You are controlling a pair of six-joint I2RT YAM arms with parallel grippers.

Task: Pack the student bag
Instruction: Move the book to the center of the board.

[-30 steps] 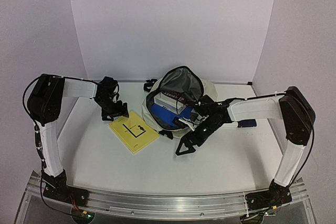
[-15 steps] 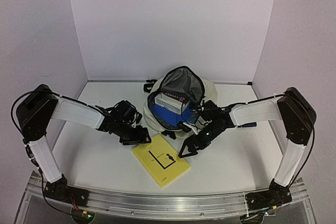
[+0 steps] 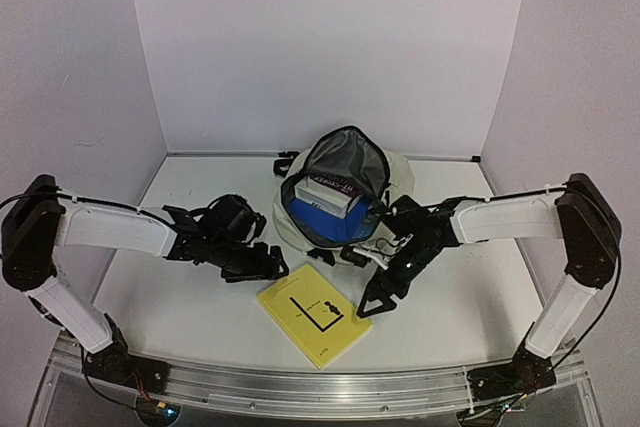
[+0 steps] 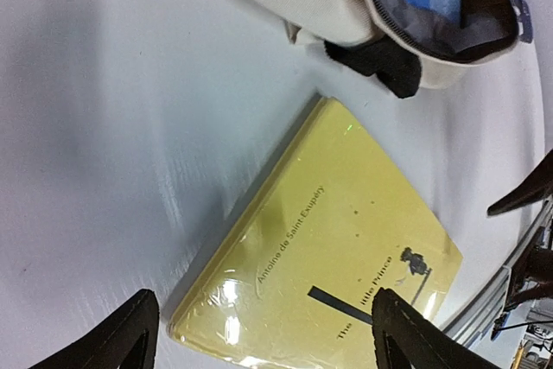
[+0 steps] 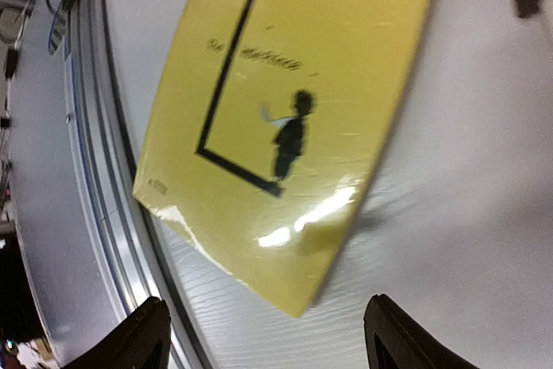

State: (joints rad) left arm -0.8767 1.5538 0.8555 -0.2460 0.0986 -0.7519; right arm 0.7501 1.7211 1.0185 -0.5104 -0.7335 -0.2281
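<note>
- The student bag (image 3: 340,157) stands open-mouthed, its flap thrown back to show grey lining. A blue item (image 3: 318,217) and a white-and-dark book (image 3: 325,190) are already inside, so packing looks partly done. The bag sits between the two grippers and farther from the arm bases than both: to the right of the left one, to the left of the right one, and near each.
- A yellow book (image 3: 313,314) lies flat on the table (image 3: 200,327), outside the bag and unheld. It seems to be one of two items left to pack, with a dark blue one at the right behind the right arm, and after that the zip probably has to be closed. It lies between the two grippers, a little nearer the arm bases, with one corner pointing towards the bag.
- The left gripper (image 3: 262,265) hovers at the book's left corner. Its wrist view shows the jaws spread wide and empty, with the book just ahead and the bag's mouth beyond it.
- The right gripper (image 3: 378,297) hangs at the book's right edge, just in front of the bag. Its fingers are also wide apart and hold nothing, with the cover lying below them.
</note>
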